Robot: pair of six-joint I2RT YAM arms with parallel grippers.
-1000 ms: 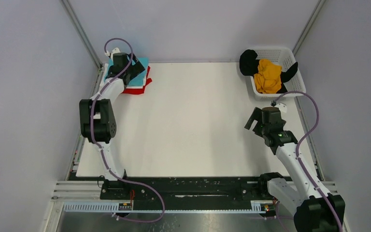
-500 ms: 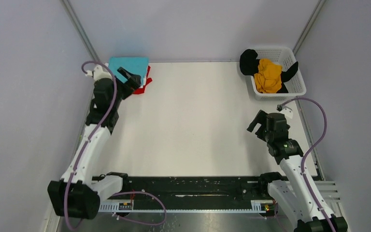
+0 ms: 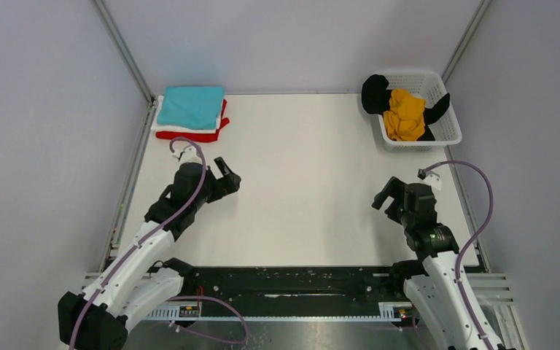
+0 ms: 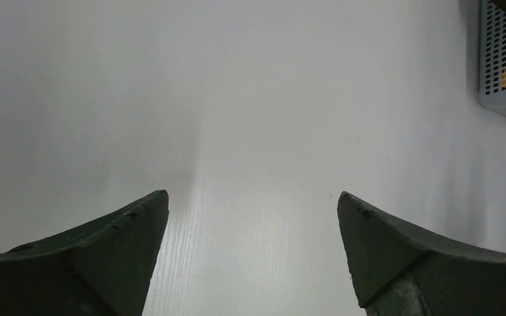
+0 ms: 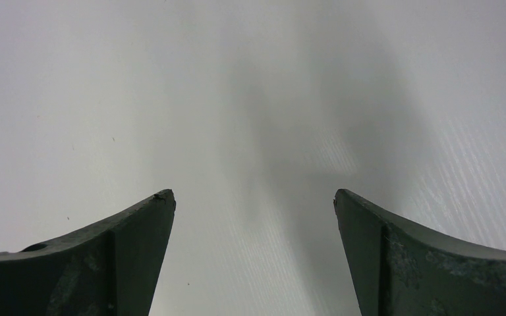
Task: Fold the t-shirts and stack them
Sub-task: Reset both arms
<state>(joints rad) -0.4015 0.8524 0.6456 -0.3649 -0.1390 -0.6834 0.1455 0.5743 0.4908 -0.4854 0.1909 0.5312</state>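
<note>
A folded turquoise t-shirt (image 3: 189,106) lies on top of a stack at the table's far left corner, over a white one (image 3: 159,127) and a red one (image 3: 197,135). A mustard-yellow t-shirt (image 3: 404,114) and a black one (image 3: 374,93) sit crumpled in the white mesh basket (image 3: 448,131) at the far right. My left gripper (image 3: 228,179) hangs open over bare table, well in front of the stack. My right gripper (image 3: 385,195) is open too, near the right side, in front of the basket. Both wrist views show only white table between the fingers (image 4: 125,250) (image 5: 132,250).
The basket's corner (image 4: 504,59) shows at the top right of the left wrist view. Grey enclosure walls close in the table on three sides. The black rail (image 3: 292,281) with the arm bases runs along the near edge.
My left arm has pulled back from the stack toward the near middle of the table, leaving the turquoise t-shirt on top. My right arm has drawn back slightly toward its base.
</note>
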